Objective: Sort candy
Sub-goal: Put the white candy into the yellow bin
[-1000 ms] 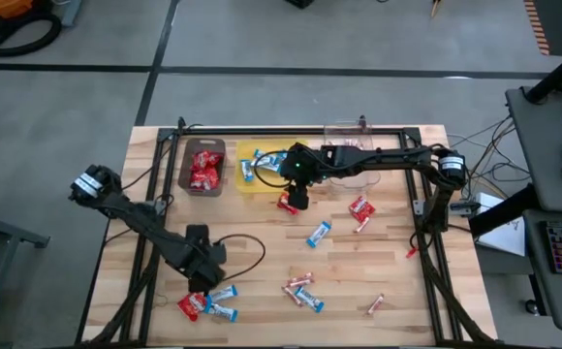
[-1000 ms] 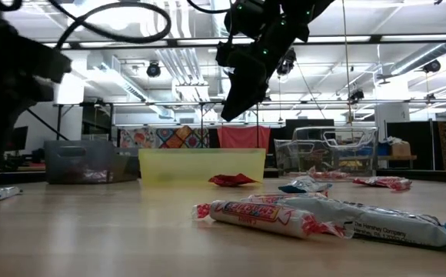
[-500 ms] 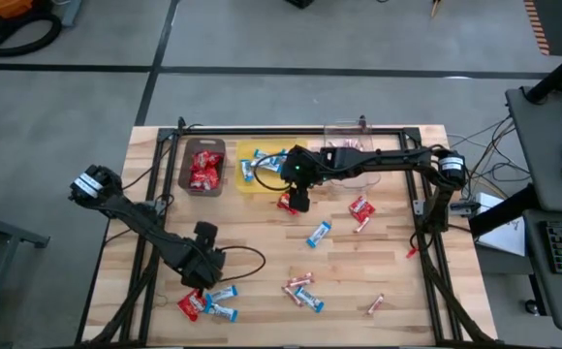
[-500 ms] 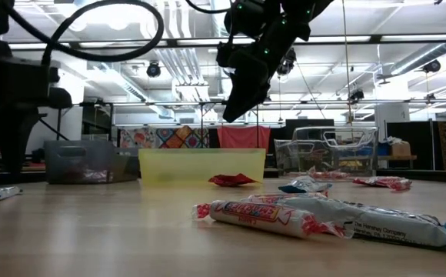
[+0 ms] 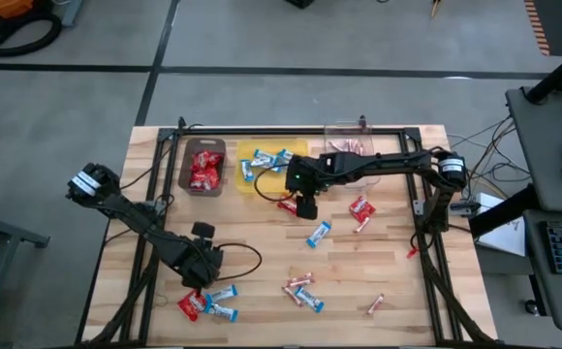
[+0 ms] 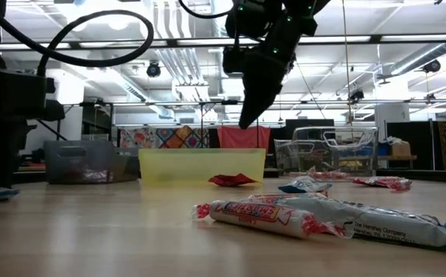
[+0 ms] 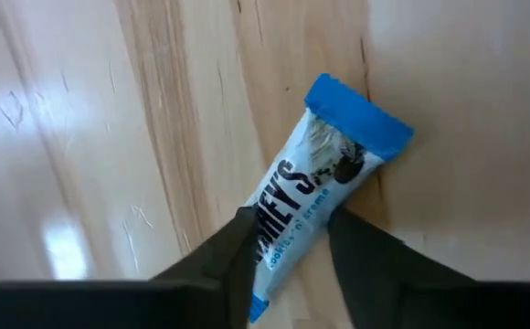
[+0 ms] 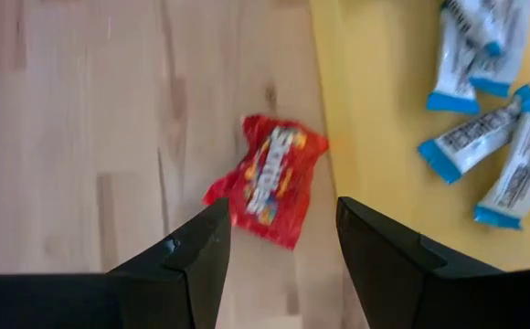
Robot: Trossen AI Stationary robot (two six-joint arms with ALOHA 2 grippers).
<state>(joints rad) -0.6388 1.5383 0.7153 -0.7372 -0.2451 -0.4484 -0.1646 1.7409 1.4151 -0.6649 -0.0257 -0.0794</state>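
Partly hidden by its own dark fingers, the left gripper [image 7: 288, 247] is closing around a crinkly blue-and-white bar [image 7: 324, 178] on the pale wooden table [image 7: 82, 137]. Near the yellow bin [image 8: 402, 100], the right gripper [image 8: 283, 247] is hanging partly open over a glossy red packet [image 8: 267, 178].

Pale wooden worktop [image 5: 397, 271], brown bin [image 5: 204, 167], yellow bin [image 5: 265, 167] and clear bin [image 5: 347, 152] along its far edge, red packets [image 5: 360, 207], blue-and-white bars [image 5: 318, 234], slim pink sticks [image 5: 375, 304] scattered across the planks
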